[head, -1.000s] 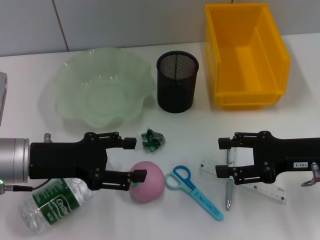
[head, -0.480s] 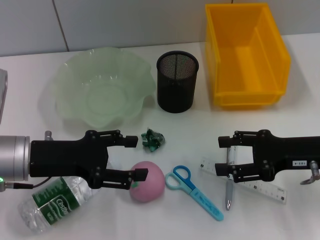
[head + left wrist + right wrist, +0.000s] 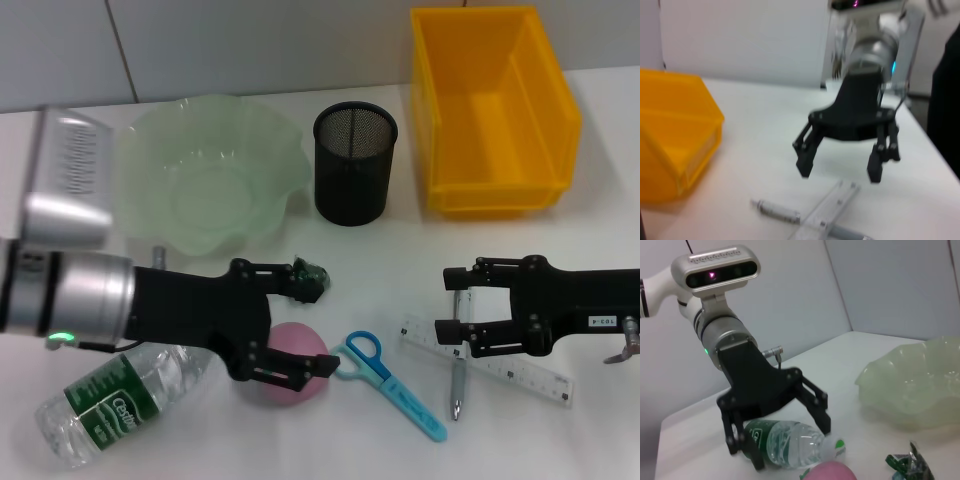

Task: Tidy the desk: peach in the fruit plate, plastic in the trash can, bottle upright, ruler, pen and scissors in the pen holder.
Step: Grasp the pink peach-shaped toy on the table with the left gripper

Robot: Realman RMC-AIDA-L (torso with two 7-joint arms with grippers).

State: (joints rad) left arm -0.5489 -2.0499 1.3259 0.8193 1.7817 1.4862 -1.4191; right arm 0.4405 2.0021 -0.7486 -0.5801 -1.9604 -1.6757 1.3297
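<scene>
The pink peach (image 3: pixel 288 352) lies on the table below my open left gripper (image 3: pixel 314 325), under the nearer finger. The green plastic wrapper (image 3: pixel 311 281) shows at the tip of the farther finger. A clear bottle (image 3: pixel 108 401) lies on its side under the left arm. Blue scissors (image 3: pixel 388 384) lie right of the peach. My open right gripper (image 3: pixel 452 305) hovers over the pen (image 3: pixel 457 382) and the clear ruler (image 3: pixel 515 368). At the back stand the black mesh pen holder (image 3: pixel 354 164), the green fruit plate (image 3: pixel 205 178) and the yellow trash can (image 3: pixel 493 110).
The left wrist view shows the right gripper (image 3: pixel 840 170) above the pen (image 3: pixel 779 212) and ruler (image 3: pixel 832 207), with the yellow bin (image 3: pixel 675 145) beside them. The right wrist view shows the left gripper (image 3: pixel 790 445) over the bottle (image 3: pixel 785 444), beside the peach (image 3: pixel 832 473).
My left arm has swung right and turned, so its open fingers now hover above the peach and the wrapper. The right gripper has barely shifted.
</scene>
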